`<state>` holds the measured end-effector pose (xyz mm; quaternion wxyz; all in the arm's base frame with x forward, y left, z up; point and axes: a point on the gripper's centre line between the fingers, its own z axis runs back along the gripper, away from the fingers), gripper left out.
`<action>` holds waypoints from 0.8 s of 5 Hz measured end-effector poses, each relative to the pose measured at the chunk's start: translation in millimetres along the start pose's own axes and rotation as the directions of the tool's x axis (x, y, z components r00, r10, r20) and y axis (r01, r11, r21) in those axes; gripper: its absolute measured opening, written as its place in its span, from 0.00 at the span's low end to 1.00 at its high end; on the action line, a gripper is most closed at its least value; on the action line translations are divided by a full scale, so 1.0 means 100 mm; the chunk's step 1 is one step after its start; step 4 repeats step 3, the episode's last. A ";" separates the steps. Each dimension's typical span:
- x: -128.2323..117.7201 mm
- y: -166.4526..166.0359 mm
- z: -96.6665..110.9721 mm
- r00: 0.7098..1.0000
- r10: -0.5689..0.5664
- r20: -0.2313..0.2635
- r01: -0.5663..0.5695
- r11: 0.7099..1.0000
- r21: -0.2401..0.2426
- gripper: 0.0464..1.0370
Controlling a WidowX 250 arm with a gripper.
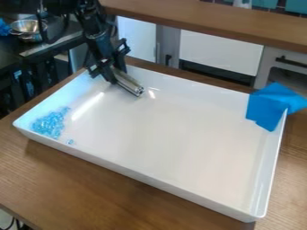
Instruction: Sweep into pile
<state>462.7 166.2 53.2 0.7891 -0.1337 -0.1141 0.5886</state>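
Wooden counter [78,179] held tray [150,179] | upper left: gripper [119,76] pinched stiff-looking metal tool [133,86], upper end suited grip | far left: beads [49,124] seemed light, slippery

Hangs in from the top edge, left of centre, as a jointed black arm [97,33]. Slants steeply down and slightly to the right through the upper left of the frame, ending in a black tool [110,72], tilted rather than upright.
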 end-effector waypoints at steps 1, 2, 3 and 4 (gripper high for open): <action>-0.02 0.05 -0.03 1.000 -0.004 -0.015 0.004 1.000 0.026 0.34; -0.02 0.12 -0.02 0.998 -0.018 -0.053 0.021 0.998 0.060 0.34; -0.04 0.26 0.01 0.992 -0.048 -0.116 0.060 0.993 0.104 0.34; -0.04 0.26 0.01 0.992 -0.048 -0.116 0.060 0.993 0.104 0.34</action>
